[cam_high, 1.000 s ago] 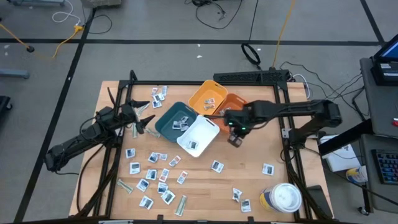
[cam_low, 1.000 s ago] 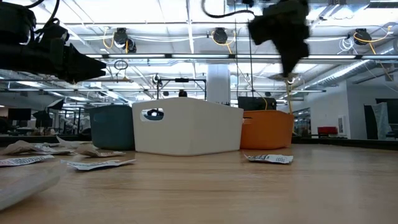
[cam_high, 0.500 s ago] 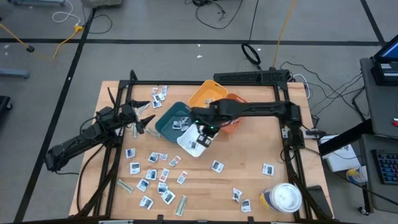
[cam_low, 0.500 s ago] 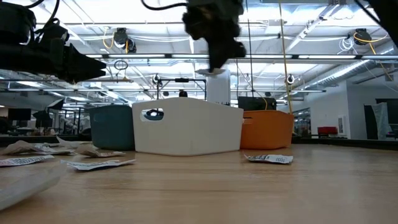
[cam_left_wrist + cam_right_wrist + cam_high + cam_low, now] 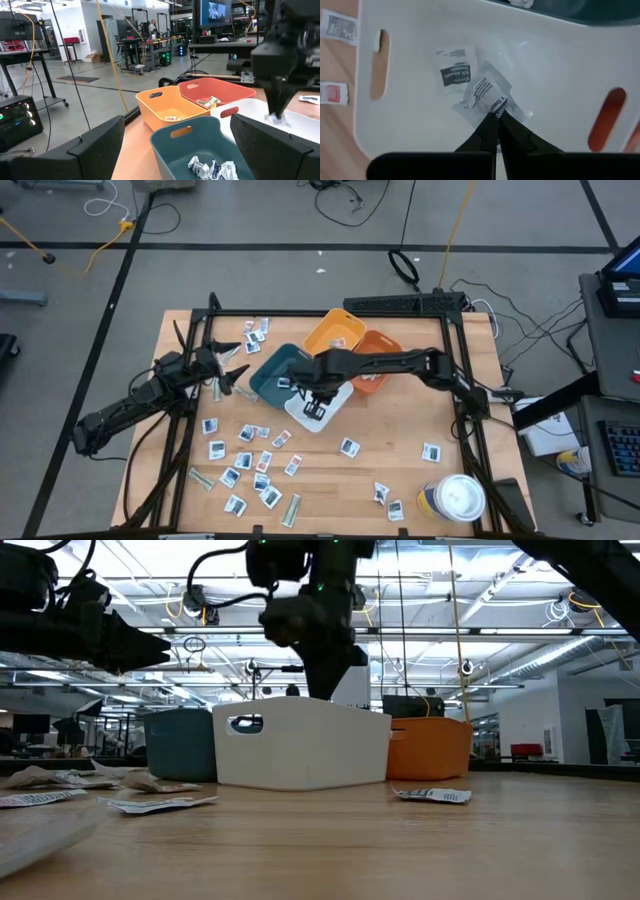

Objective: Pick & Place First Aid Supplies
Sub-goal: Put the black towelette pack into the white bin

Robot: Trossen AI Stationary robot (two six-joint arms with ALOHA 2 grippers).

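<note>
My right gripper (image 5: 495, 117) is shut on a crinkled clear-white packet with black print (image 5: 487, 95) and points down over the white bin (image 5: 338, 388). A second white packet (image 5: 454, 72) lies flat on that bin's floor. Several small first aid packets (image 5: 250, 460) lie scattered on the table's near left. My left gripper (image 5: 235, 375) stands open and level at the table's left, pointing at the teal bin (image 5: 272, 370), with nothing between its fingers. My right gripper pinches the packet's near edge (image 5: 496, 109) between its two fingertips. The fingers come from above, pointing down. The packet hangs below them inside the white bin's rim (image 5: 276, 118); whether it touches the floor I cannot tell.
A yellow bin (image 5: 335, 335) and an orange bin (image 5: 375, 370) stand behind the white one, and crumpled packets lie in the teal bin (image 5: 212, 167). A round white-lidded tub (image 5: 460, 498) is at the near right. More packets (image 5: 430, 451) lie on the right.
My right gripper has travelled toward the table's left, from beside the orange bin to over the white bin, and sunk a little, staying shut on the packet.
</note>
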